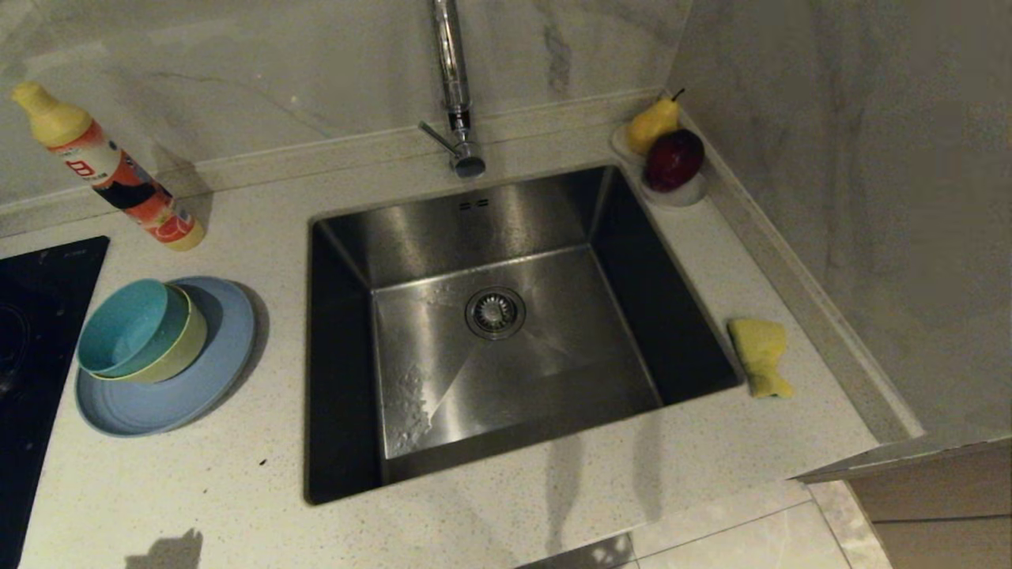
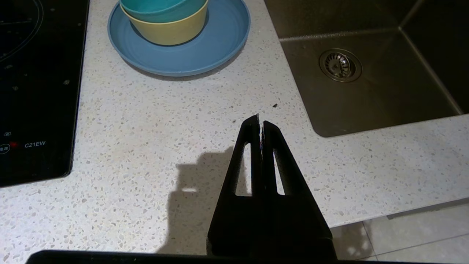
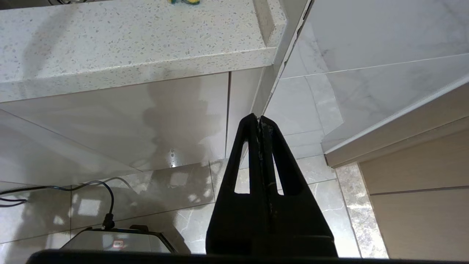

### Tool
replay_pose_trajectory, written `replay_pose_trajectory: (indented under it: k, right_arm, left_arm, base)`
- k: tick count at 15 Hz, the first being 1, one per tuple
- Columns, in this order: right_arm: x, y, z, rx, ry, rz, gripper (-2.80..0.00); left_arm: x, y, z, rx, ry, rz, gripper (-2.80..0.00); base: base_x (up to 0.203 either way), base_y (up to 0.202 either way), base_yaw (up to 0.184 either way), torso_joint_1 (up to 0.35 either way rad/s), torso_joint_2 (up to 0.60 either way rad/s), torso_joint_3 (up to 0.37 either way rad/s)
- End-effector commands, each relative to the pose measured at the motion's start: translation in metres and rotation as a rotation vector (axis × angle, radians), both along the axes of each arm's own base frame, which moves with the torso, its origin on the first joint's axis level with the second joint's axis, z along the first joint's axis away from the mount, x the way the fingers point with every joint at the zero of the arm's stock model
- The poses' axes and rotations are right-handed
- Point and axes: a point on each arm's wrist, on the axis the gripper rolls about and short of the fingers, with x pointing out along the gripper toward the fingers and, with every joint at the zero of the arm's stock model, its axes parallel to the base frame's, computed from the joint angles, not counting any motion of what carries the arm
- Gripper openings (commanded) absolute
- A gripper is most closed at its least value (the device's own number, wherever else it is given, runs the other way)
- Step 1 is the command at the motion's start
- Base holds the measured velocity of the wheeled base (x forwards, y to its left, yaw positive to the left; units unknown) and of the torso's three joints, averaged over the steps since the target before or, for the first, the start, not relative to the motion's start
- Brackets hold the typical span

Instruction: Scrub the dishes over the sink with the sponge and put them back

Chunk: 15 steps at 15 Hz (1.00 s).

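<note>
Left gripper hangs closed and empty over the speckled counter; ahead of it the teal bowl sits in the pale-yellow bowl on the slate-blue ridged plate. These probably feel light, stiff and slippery, so grip a rim. Right gripper is closed and empty out past the counter's front edge; the soft yellow sponge lies beyond it, right of the steel sink.

Only thing you can actually read is "C21EW" printed on the black induction hob, lower left of the left wrist view. Bottle label's unreadable.
</note>
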Motion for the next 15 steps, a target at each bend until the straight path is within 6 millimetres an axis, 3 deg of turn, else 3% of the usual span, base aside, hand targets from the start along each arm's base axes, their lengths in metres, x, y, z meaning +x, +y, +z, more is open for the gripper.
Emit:
replay_pose_trajectory:
  k: [1, 15]
  right_arm:
    - [-0.0002, 0.0, 0.0003, 0.005, -0.003, 0.0, -2.8]
    - [-0.0002, 0.0, 0.0003, 0.008, -0.003, -0.001, -2.8]
  left_arm:
    - [0.0035, 0.0, -0.0109, 0.0, 0.041, 0.001, -2.8]
    - [0.0035, 0.0, -0.0109, 0.0, 0.041, 0.001, -2.8]
  base:
    - [0.0, 0.0, 0.0, 0.0, 0.0, 0.0]
    - [0.0, 0.0, 0.0, 0.0, 0.0, 0.0]
